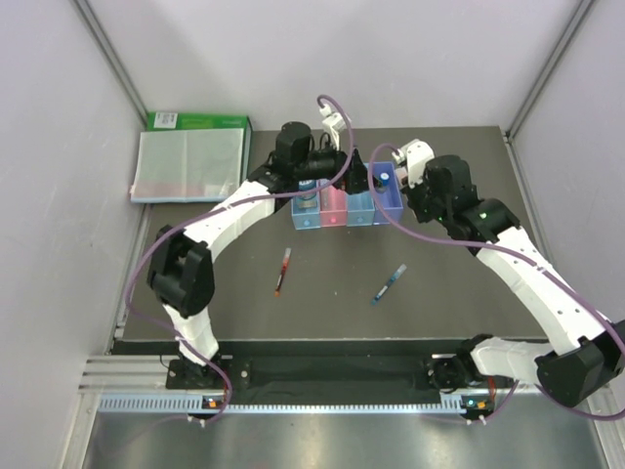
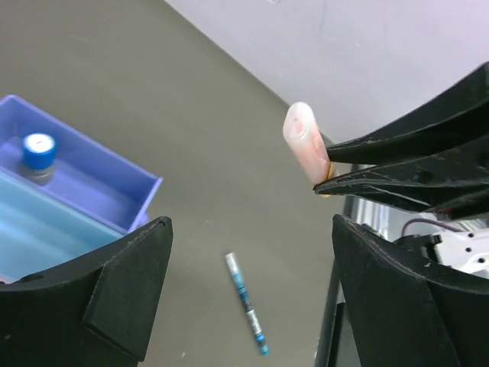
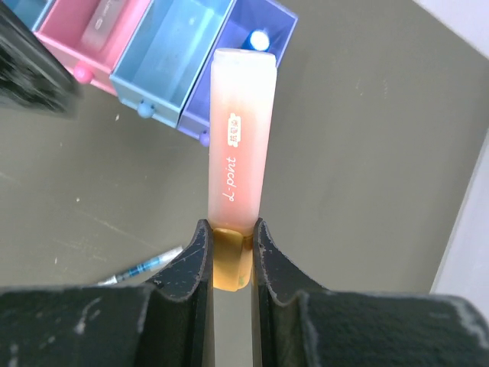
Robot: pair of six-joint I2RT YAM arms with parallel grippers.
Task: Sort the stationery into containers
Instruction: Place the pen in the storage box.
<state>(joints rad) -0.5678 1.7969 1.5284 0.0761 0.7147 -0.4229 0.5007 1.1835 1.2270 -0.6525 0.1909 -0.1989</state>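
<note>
My right gripper (image 3: 229, 233) is shut on the yellow end of the orange highlighter (image 3: 238, 130) and holds it in the air just right of the purple-blue bin (image 3: 252, 57). The highlighter also shows in the left wrist view (image 2: 304, 145). The small blue-capped bottle (image 2: 38, 150) stands in that bin. The joined row of bins (image 1: 347, 207) sits mid-table. My left gripper (image 2: 250, 229) is open and empty above the bins (image 1: 332, 168). The blue pen (image 1: 389, 283) and the dark red pen (image 1: 283, 271) lie on the mat in front of the bins.
A clear folder (image 1: 186, 164) lying on a green box (image 1: 200, 121) sits at the back left. The pink bin (image 3: 95, 34) holds a pale marker-like item. The grey walls close in on the left, the back and the right.
</note>
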